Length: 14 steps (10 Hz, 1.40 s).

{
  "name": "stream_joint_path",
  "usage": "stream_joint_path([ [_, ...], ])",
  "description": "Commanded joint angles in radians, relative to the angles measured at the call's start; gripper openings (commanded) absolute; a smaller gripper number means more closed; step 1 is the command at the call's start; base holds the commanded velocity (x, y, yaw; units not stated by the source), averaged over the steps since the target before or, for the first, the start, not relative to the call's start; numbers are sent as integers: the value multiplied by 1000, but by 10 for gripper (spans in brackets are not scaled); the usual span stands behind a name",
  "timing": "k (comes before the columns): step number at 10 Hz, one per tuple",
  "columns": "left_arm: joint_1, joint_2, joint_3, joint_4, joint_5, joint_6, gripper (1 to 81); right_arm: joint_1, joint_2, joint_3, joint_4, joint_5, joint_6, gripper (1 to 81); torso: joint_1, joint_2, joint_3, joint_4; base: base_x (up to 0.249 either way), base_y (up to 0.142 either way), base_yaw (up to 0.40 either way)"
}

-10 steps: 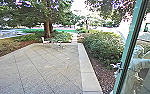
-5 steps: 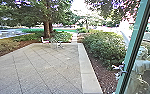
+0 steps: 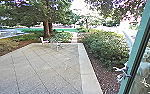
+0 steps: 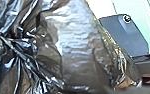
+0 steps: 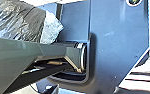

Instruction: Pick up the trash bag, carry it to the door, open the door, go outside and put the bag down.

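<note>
Plainly, the head view has hardly changed from the earlier frames: the green door frame (image 3: 138,47) lies farther right in it, but the nearer paving joints have kept nearly the same position. Tree and seating keep nearly the same place.

The trash bag (image 4: 76,45), black and glossy, is close before the left wrist camera. Its plastic is drawn into tight folds at one part and bulges smoothly at another. The robot's dark plate (image 4: 127,37) is beyond it. From the right wrist, a crumpled part of the bag shows beside the plate, behind the robot's jointed bar (image 5: 48,50). The state of the left gripper cannot be told, nor whether it is clamped on the bag; that of the right gripper cannot be told either.

The camera faces a paved yard (image 3: 53,70) with diagonal joints and a pale edging strip (image 3: 84,65) along its right side. Right of the strip lie brown ground cover (image 3: 101,72) and a dense shrub (image 3: 103,47). A white chair (image 3: 43,40) and a small table (image 3: 58,44) stand at the far end, near a tree trunk (image 3: 46,28). At near right, a pale form (image 3: 146,55) shows through the glass, too blurred to identify.
</note>
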Motion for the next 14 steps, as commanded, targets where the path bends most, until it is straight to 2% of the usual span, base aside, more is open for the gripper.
stream_joint_path([
  [1, -55, 3, 4, 9, 45, 9, 10, 41, 9, 11, -8, -57, -4, 811, 0, 0, 0, 0, 125, 73, 0],
  [7, -57, 5, 4, 10, 45, 9, 10, 48, 11, 11, -8, -60, -4, 811, 2, 2, -1, 0, 126, 74, 0],
  [14, -54, 3, 4, 9, 45, 9, 10, 45, 11, 11, -10, -60, -4, 811, 3, 3, -1, 0, 132, 0, 0],
])
